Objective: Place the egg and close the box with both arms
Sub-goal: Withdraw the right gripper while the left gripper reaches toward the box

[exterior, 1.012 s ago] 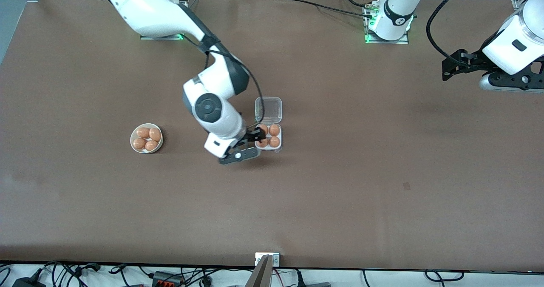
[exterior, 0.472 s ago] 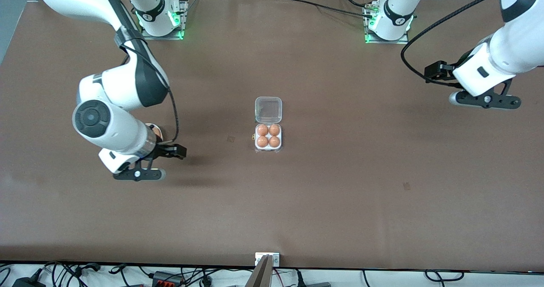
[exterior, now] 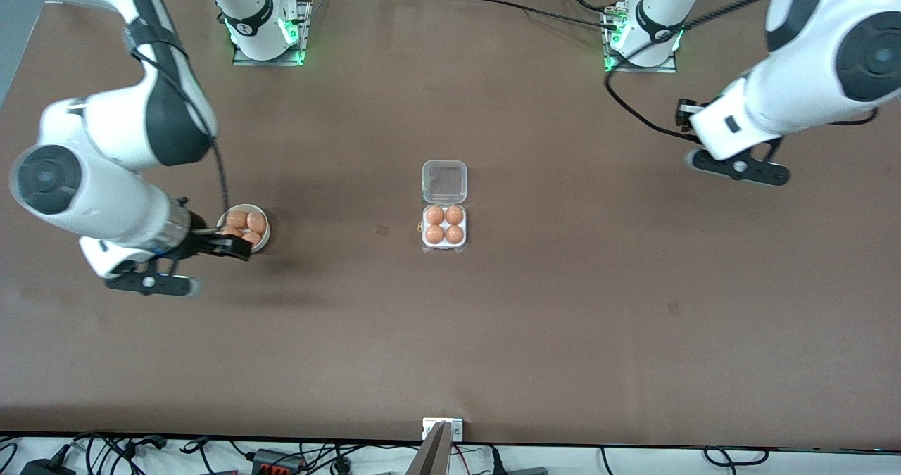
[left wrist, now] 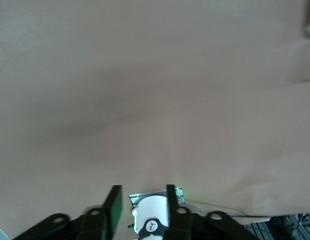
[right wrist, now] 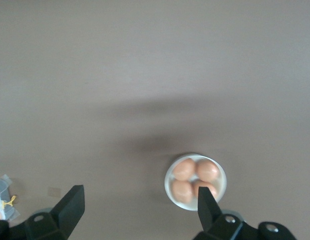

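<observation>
Box: the box (exterior: 444, 214) was seen at the centre of the front view, its clear lid (exterior: 444, 181) swung open flat, toward the top of the frame.
Cells: all four were filled; the egg (exterior: 435, 215) could not be told from its neighbours.
Handling: the lid was judged light, thin, springy and slippery, best pushed at its free edge; the eggs were judged fragile.
Right gripper: the right gripper (exterior: 224, 244) was held wide open and empty over the white bowl (exterior: 264, 239) at centre-left of the frame.
Left gripper: the left gripper (left wrist: 140, 206) was seen partly closed on nothing, over bare table (exterior: 633, 306) at upper right.
</observation>
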You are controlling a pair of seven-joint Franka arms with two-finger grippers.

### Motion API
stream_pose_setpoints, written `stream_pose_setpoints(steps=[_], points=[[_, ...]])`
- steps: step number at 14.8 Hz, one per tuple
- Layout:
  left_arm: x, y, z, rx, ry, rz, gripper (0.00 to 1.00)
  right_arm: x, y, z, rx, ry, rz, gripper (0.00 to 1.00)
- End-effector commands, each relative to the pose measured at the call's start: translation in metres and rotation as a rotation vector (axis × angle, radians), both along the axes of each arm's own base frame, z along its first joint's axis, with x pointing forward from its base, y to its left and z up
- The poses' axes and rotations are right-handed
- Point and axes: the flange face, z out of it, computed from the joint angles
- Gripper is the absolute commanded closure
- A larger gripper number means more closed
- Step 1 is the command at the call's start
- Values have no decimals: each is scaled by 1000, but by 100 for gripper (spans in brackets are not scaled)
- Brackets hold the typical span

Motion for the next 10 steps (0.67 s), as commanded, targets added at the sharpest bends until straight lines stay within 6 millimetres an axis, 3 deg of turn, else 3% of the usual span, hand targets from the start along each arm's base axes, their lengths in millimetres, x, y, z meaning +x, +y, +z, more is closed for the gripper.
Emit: stream_pose_setpoints(steps=[1,3,5,7,9,10], points=[[-13,-34,-17,-73,54,17,98,-20,-32,28,-31,73,-23,0],[-23,-75,-33,-110,22,-13,99,-31,-70,75,-27,14,-7,0],[-37,-118,-45,-104,-11,1,99,-42,-100,100,-29,-2,15,0],[-63,-170,-73,-94,-49,37,99,-62,-123,127,-17,14,-5,0],[-92,-216,-97,-125,-74,-19,99,-68,-152,129,-19,37,20,0],[-101,-229,-112,-137,-76,-40,99,-70,-165,127,-3,43,34,0]])
